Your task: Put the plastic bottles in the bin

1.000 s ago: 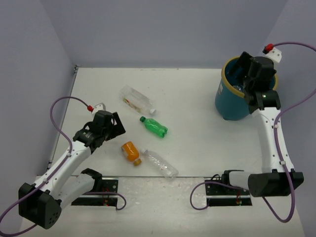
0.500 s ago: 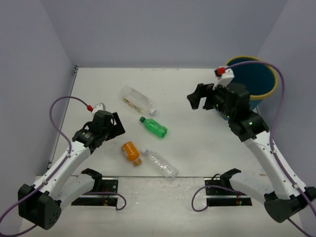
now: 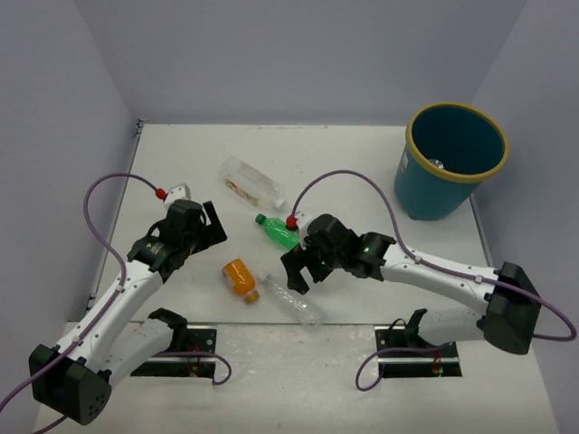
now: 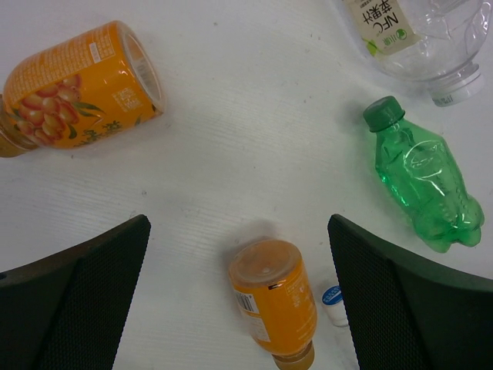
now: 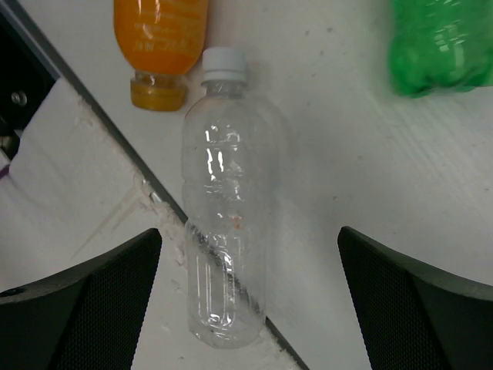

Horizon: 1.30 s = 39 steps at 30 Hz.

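Clear white-capped bottle [image 5: 223,208] lies flat under empty, wide-open right jaws; left jaws likewise.

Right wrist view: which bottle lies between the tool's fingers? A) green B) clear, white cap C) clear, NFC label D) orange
B: the clear bottle with the white cap lies between the fingers of the open right tool; the orange bottle and green bottle sit at the top edge.

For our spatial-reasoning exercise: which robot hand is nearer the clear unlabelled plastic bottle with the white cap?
Right. The right hand hovers directly above the clear unlabelled plastic bottle; the left hand hangs well off to its left.
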Tool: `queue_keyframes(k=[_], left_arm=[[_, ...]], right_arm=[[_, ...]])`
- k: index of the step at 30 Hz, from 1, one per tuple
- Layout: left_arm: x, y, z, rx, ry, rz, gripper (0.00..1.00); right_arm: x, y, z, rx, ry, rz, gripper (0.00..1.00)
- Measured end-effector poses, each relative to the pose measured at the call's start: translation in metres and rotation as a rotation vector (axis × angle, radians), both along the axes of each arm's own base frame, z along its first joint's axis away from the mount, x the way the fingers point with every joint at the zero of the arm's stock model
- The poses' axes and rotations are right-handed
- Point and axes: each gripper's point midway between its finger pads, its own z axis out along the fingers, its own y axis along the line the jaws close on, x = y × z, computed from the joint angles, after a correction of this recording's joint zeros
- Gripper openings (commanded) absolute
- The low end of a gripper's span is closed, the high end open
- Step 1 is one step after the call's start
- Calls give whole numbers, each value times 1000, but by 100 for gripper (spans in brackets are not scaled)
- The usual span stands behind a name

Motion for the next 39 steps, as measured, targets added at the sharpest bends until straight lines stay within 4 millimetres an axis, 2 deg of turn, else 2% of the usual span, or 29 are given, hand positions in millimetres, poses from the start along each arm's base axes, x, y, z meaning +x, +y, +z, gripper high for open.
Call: queue_keyframes(k=[3, 7, 11, 14, 15, 16, 18, 19, 25, 32, 36, 39], left_arm=[[0, 0, 0, 1, 1, 0, 100], [0, 0, 0, 2, 1, 1, 100], [-1, 1, 0, 5, 2, 3, 100], [-1, 2, 0, 6, -2, 5, 100], [-1, 2, 1, 5, -2, 6, 100], [-1, 2, 1, 6, -3, 6, 100], [-1, 2, 1, 7, -4, 8, 100], [-1, 2, 1, 8, -4, 8, 100], [-1, 2, 1, 8, -3, 8, 100], [-1, 2, 1, 8, -3, 7, 100], [-1, 2, 0, 8, -1, 7, 100], [-1, 2, 0, 8, -1, 7, 100]], right_arm=[[-22, 10, -27, -73, 48, 63, 99], [-36, 15, -63, -172, 106, 90, 99], [-40, 13, -92, -268, 139, 84, 97], [-38, 13, -103, -309, 142, 65, 88], [-37, 14, -103, -310, 138, 58, 85], [-36, 15, -102, -309, 133, 51, 67], [-36, 14, -103, -312, 136, 35, 50], [-34, 14, -103, -315, 130, 24, 45], [-23, 11, -89, -300, 67, -22, 33], [0, 3, -56, -245, -32, -100, 24], [33, -15, -33, -193, -68, -210, 21], [72, -44, -1, -126, -122, -354, 21]])
